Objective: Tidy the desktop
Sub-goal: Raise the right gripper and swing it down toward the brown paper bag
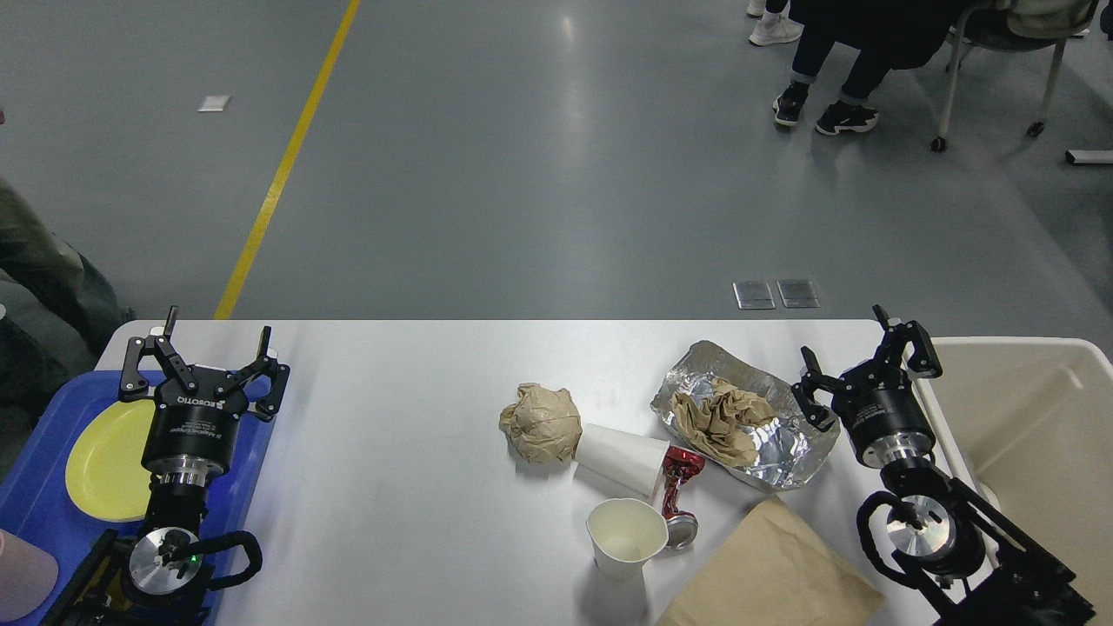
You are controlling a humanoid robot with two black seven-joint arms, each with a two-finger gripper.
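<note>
The white desktop (391, 452) holds litter right of centre: a crumpled brown paper ball (541, 422), a white paper cup on its side (621, 459), an upright white paper cup (624, 537), a crushed red can (678, 496), a foil tray (783, 435) with crumpled brown paper (720, 419) in it, and a flat brown paper bag (769, 574). My right gripper (856, 361) is open, just right of the foil tray. My left gripper (209, 348) is open and empty at the desktop's left edge.
A blue tray (39, 496) with a yellow plate (109, 461) sits at the left. A beige bin (1035, 426) stands at the right edge. People's legs and a wheeled chair (983, 52) are on the floor beyond.
</note>
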